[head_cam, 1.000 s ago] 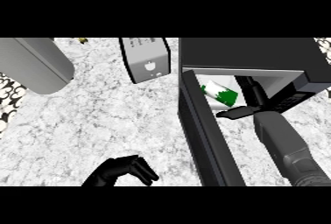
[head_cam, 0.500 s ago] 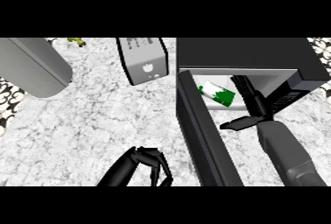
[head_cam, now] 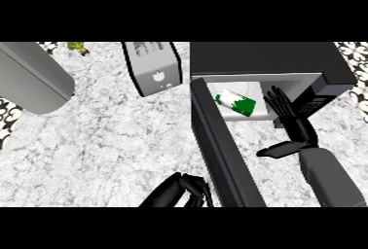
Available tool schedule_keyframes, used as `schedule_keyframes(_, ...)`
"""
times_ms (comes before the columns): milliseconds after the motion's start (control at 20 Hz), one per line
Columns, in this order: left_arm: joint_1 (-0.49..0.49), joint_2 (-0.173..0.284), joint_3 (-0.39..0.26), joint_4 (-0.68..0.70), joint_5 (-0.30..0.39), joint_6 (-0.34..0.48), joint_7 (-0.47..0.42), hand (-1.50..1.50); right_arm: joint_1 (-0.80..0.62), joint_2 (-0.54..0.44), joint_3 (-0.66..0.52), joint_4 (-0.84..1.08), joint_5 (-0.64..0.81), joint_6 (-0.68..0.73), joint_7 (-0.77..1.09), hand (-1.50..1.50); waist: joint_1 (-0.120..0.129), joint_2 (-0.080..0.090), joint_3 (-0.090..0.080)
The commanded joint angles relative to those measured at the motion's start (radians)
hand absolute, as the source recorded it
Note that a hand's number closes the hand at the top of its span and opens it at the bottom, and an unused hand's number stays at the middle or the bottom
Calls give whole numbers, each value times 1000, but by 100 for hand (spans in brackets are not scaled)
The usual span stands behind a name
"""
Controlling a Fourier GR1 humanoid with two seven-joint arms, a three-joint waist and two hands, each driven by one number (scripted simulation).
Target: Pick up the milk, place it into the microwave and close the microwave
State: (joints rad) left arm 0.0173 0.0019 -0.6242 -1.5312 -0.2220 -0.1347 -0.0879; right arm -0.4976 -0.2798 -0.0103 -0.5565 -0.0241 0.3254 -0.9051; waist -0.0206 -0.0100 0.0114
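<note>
marble counter: grey box, microwave

No readable text or labels anywhere.

Kitchen tabletop seen steeply from above, with its fixed surroundings.

The tabletop is a pale, white-and-grey marbled stone that fills most of the view, evenly lit with only soft shadows. At the upper left lies a large grey, smooth-sided body with rounded corners, set at an angle; what it is cannot be told. Just right of it, near the top centre, stands a grey box with dark markings on top and a small mark on its side. A small yellow-green object sits at the top edge between them, too small to identify. A black-and-white patterned surface shows at the far left edge and again at the far right.
</note>
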Motion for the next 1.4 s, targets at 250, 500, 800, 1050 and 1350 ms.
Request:
schedule_keyframes(250, -149, -2, -226, 202, 46, 132, -18, 150, 171, -189, -67, -199, -121, 145, 12, -150, -54, 5, -14)
schedule_keyframes(500, -278, -2, -339, 286, 158, 372, -20, 150, 208, -237, -62, -302, -186, 234, 68, -150, -85, 11, -15)
schedule_keyframes(800, -388, -1, -364, 291, 311, 554, -29, 150, 168, -289, -98, -395, -313, 286, 201, -150, -96, 19, -16)
schedule_keyframes(1050, -455, -1, -364, 294, 408, 655, -47, 150, 171, -294, -60, -482, -361, 338, 258, -150, -133, 23, -18)
schedule_keyframes(1350, -552, -1, -343, 340, 494, 731, -109, 150, 159, -337, -31, -585, -428, 412, 338, -150, -176, 30, -18)
